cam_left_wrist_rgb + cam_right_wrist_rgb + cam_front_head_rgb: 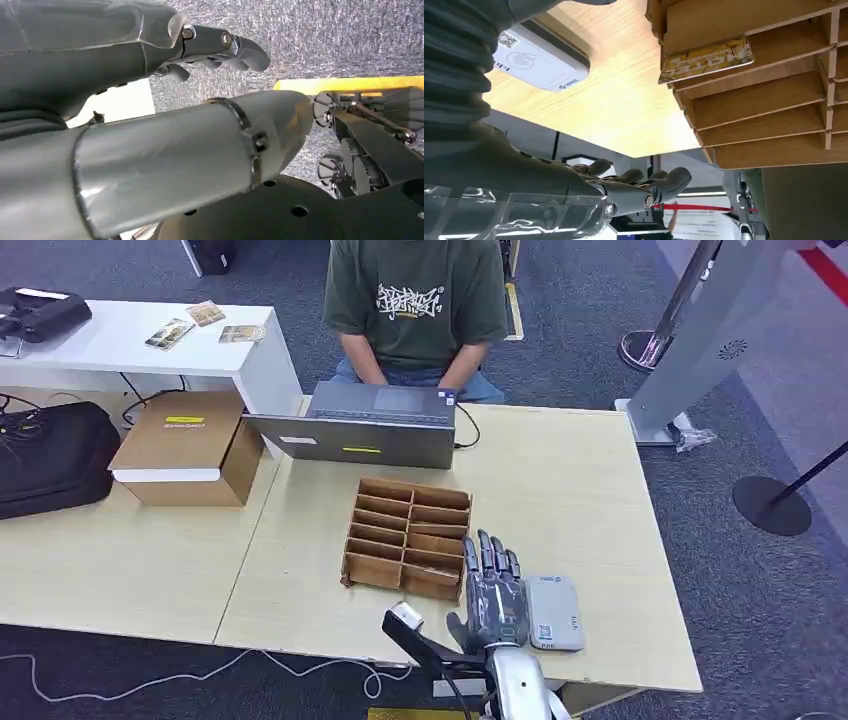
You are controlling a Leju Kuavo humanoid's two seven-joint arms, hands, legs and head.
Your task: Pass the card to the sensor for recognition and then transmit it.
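A: Where is the right robot hand [493, 592]?

B: Over the tabletop [600, 500], between the rack [408, 537] and the reader [555, 612]. Its fingers [488, 552] are stretched out and apart, pointing towards the laptop [365, 425], and it holds nothing.

A: And the card [706, 58]?

B: The right wrist view shows it: a yellow card lying in one compartment of the rack, near the rack's end on the reader's side. Its edge sticks out a little past the slot's lip. In the head view I cannot tell which slot it is.

A: The reader?

B: Flat, grey-white, lying on the tabletop just beside the right robot hand, on the side away from the rack. It has a small code sticker on it.

A: The left robot hand [220, 47]?

B: It hangs low over grey carpet. The fingers are stretched out, nearly straight, and I see nothing in them.

A: What else is there?

B: A person in a green shirt [417, 295] sits behind the laptop on the far side. A box [185, 445] stands on the neighbouring table to the left, beside a black bag [50, 455]. Further back, a white table [130, 340] carries a few cards [200, 323].
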